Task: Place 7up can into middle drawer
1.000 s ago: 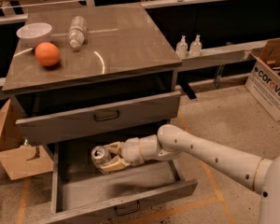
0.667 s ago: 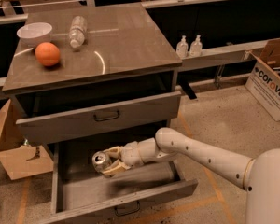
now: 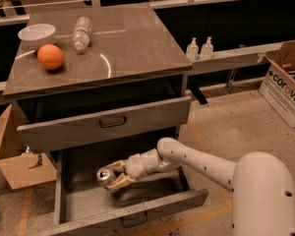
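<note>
Gripper: clasped around 7up can, roughly upright low inside open middle drawer, apparently for release.

Inside the middle drawer, the end effector clasps the 7up can, covering its sides; only the lid shows, markings unreadable. The drawer's back lies hidden under the upper drawer. The robot's body is cut off at the bottom edge.
</note>
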`<state>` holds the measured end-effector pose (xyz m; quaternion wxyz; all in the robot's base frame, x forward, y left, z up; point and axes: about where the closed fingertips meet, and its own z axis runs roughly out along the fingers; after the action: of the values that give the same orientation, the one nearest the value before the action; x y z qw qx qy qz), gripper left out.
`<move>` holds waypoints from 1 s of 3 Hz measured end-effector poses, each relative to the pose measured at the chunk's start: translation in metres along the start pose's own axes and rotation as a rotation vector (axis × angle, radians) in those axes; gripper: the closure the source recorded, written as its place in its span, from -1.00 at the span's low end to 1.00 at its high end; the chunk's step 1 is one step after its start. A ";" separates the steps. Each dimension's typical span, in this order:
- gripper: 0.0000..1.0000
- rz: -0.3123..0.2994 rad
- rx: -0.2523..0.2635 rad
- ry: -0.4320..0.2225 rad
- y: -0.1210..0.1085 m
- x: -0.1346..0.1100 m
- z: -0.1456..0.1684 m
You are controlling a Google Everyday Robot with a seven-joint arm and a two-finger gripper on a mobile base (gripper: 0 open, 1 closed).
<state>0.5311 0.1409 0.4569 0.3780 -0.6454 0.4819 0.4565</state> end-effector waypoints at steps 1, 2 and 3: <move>0.67 0.003 -0.009 0.024 -0.001 0.018 0.006; 0.21 0.007 -0.012 0.043 0.001 0.028 0.010; -0.26 0.012 -0.018 0.059 0.006 0.034 0.014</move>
<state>0.5261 0.1433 0.4204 0.3551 -0.6591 0.4925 0.4438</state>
